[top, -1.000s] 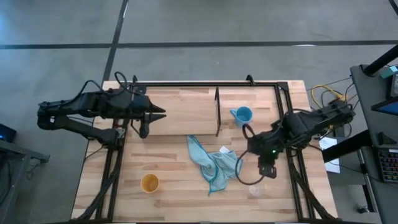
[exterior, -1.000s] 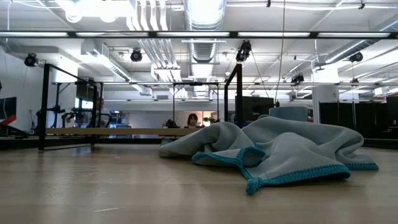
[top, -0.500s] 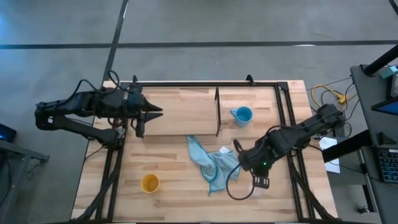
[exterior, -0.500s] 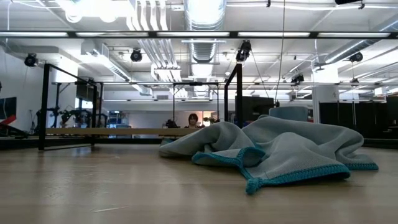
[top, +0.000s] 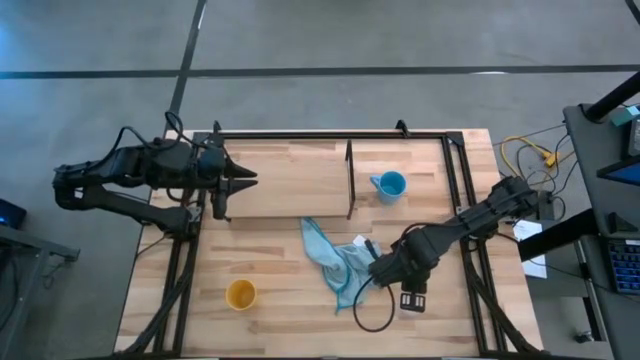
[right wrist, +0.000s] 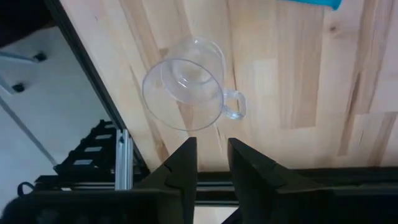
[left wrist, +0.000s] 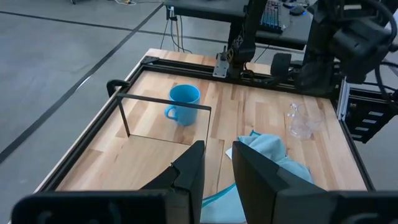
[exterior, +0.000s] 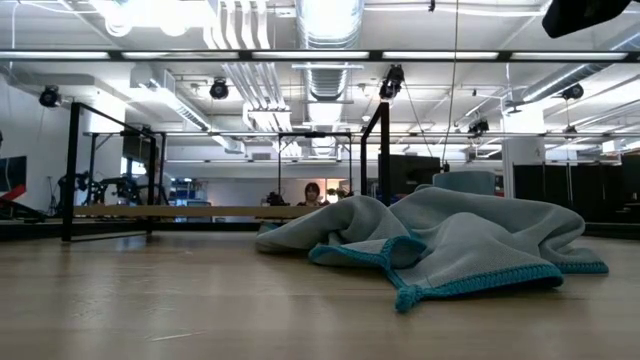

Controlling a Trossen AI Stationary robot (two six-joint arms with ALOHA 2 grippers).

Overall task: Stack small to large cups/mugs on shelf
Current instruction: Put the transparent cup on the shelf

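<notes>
Since a second ago, my right arm has swung down and in toward the middle of the table (top: pixel 280 310), so my right gripper (top: pixel 412 300) now hangs near the front edge, just beside the crumpled blue cloth (top: pixel 340 262). From my right wrist I look straight down on the small clear glass cup (right wrist: pixel 185 92), which stands upright on the bare wood with its little handle sticking out to one side. My right gripper's two dark fingers (right wrist: pixel 183 165) have a narrow gap between them and hold nothing; the glass cup is apart from them. My left arm has pulled back a little toward the left edge of the table, and my left gripper (top: pixel 243 177) now hovers over the left end of the shelf (top: pixel 290 180). Its fingers (left wrist: pixel 191 171) are also only a little apart, with nothing between them. Nothing else has moved. The light blue mug (top: pixel 389 185) stands on the table, just to the right of the black divider rod (top: pixel 349 178). The yellow-orange cup (top: pixel 240 294) stands on the table near the front left, well apart from the other two. In the low view the cloth fills the middle.
</notes>
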